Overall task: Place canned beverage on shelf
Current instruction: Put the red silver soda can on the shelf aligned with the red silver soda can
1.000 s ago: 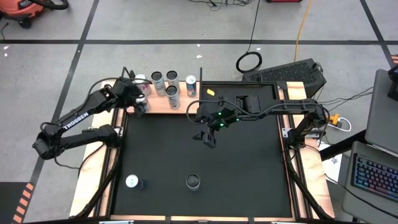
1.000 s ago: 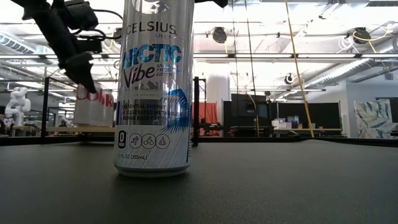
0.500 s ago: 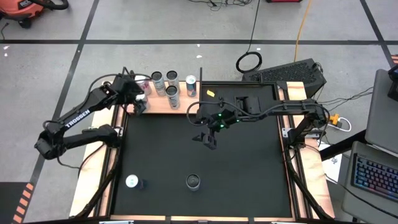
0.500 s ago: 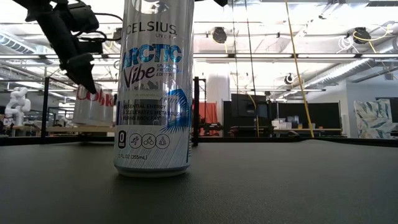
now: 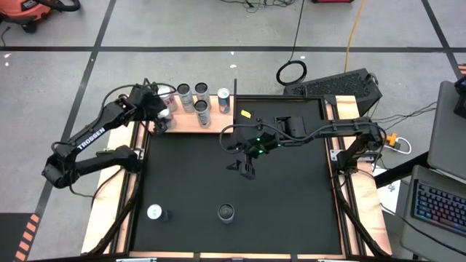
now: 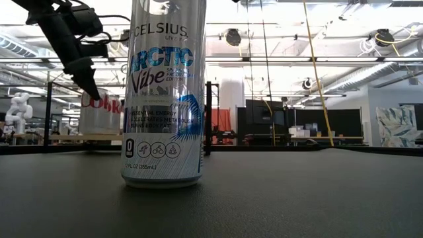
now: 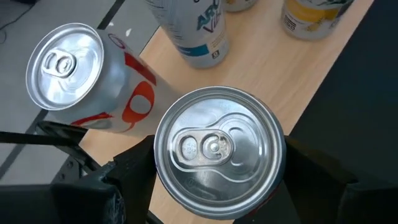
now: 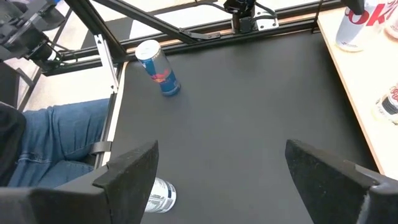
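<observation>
Held can (image 7: 219,151): silver top with pull tab, between the left gripper's (image 7: 211,186) two dark fingers, which pinch its sides; it sits over the near-left part of the shelf.
Left gripper, high view (image 5: 162,116): at the shelf's left end, over the mat's far-left corner.
Shelf (image 5: 211,122): light-wood board along the far edge of the mat, black rods at its corners.
Cans on shelf: a white-and-red can (image 7: 81,78) just beside the held can; a pale blue-lettered can (image 7: 194,28) and a yellow-labelled can (image 7: 311,14) farther along.
Right gripper (image 5: 245,166): above mid-mat, well apart from the shelf, fingers spread wide, nothing between them.
Mat (image 5: 291,196): black, edged with wood strips.
Loose cans on mat: blue-and-silver can (image 8: 158,68) near-left; tall white can (image 6: 164,92) near-centre.
Room: grey floor with dark tape lines; a keyboard (image 5: 440,204) at the right; a person's jeans-clad leg (image 8: 56,134) beside the table.
</observation>
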Motion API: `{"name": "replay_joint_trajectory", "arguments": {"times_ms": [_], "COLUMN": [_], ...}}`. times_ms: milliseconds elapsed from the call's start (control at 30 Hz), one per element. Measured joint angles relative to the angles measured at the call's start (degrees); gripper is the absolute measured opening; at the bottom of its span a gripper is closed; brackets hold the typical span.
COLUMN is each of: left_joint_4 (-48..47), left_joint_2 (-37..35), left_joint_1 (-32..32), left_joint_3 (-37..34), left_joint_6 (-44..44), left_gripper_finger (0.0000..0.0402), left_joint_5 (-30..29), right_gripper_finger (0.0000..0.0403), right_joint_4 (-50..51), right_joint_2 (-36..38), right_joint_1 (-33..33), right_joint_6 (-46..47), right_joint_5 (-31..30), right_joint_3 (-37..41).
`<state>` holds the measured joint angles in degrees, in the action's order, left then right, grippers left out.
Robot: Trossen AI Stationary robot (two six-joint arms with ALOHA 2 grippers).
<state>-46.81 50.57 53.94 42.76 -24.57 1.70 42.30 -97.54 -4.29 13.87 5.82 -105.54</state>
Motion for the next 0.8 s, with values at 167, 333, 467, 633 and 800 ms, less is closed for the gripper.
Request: {"name": "replay_joint_trajectory", "arguments": {"times_ms": [167, 333, 467, 633, 800], "left_joint_4": [-0.48, -0.91, -1.35, -1.50, -1.61], "left_joint_2": [-0.01, 0.00, -0.02, -0.02, -0.01], "left_joint_1": [0.10, 0.15, 0.22, 1.24, 2.03], "left_joint_3": [0.07, 0.07, 0.09, 0.09, 0.04], "left_joint_6": [-5.15, -11.69, -13.34, -13.49, -13.09], "left_gripper_finger": [0.0283, 0.0283, 0.0283, 0.0283, 0.0284], "left_joint_5": [0.87, 2.57, 2.80, 3.23, 4.29], "right_gripper_finger": [0.0329, 0.0329, 0.0329, 0.0329, 0.0329], "right_joint_4": [0.00, 0.00, 0.00, 0.00, 0.00], "right_joint_2": [0.00, 0.00, 0.00, 0.00, 0.00], "right_joint_1": [0.00, 0.00, 0.00, 0.00, 0.00], "right_joint_6": [0.00, 0.00, 0.00, 0.00, 0.02], "right_joint_5": [-0.02, -0.02, -0.02, -0.02, -0.02], "right_joint_3": [0.02, 0.02, 0.02, 0.02, 0.02]}}
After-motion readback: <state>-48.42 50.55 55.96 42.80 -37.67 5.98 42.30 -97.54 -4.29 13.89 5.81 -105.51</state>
